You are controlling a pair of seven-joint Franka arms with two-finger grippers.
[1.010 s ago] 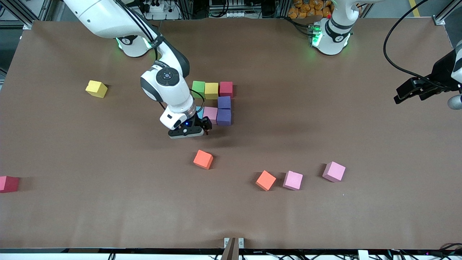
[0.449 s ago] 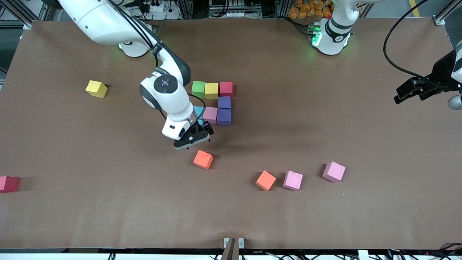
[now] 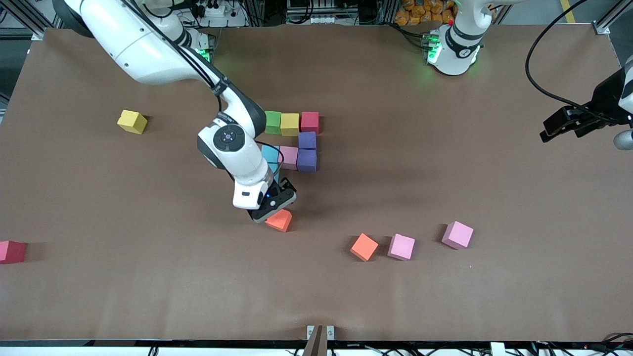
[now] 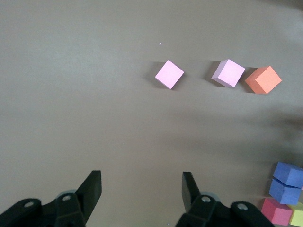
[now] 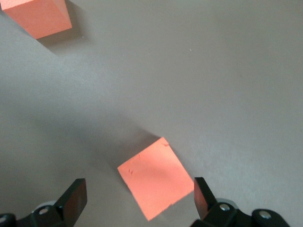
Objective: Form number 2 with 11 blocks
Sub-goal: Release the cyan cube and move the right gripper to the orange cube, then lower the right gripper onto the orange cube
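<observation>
**Right gripper low over an orange block, eight cubes of the digit laid**

Nearest the front camera, three loose blocks lie in a rough row on the brown bench [image 3: 445, 306]: an orange block [image 3: 364, 246], a pink block [image 3: 401, 246] just beside it toward the left arm's end, and a second pink block [image 3: 457, 235] a little farther along and slightly farther from the camera. At the right arm's end, a dark red block [image 3: 11, 251] sits at the bench edge.

Slightly farther in, another orange block [image 3: 280, 221] lies alone, turned at an angle. The right gripper [image 3: 271, 203] hangs directly over it, jaws spread wide, and in the right wrist view the cube [image 5: 155, 184] sits between the two fingers without touching either.

Farther still stands the partly built number 2 [image 3: 292, 141]. Its nearer row runs light blue block [image 3: 270, 154], pink block [image 3: 288, 157], purple block [image 3: 306, 160], set edge to edge. A second purple block [image 3: 307, 140] sits against the first, farther from the camera. A second light blue block sits against the first, nearer the camera. The farthest row reads green block [image 3: 272, 122], yellow block [image 3: 290, 124], red block [image 3: 310, 122].

A stray yellow block [image 3: 132, 121] rests well apart, toward the right arm's end.

The left gripper [image 3: 561, 127] waits above the bench edge at the left arm's end, jaws wide apart and empty in the left wrist view [image 4: 142, 194].
</observation>
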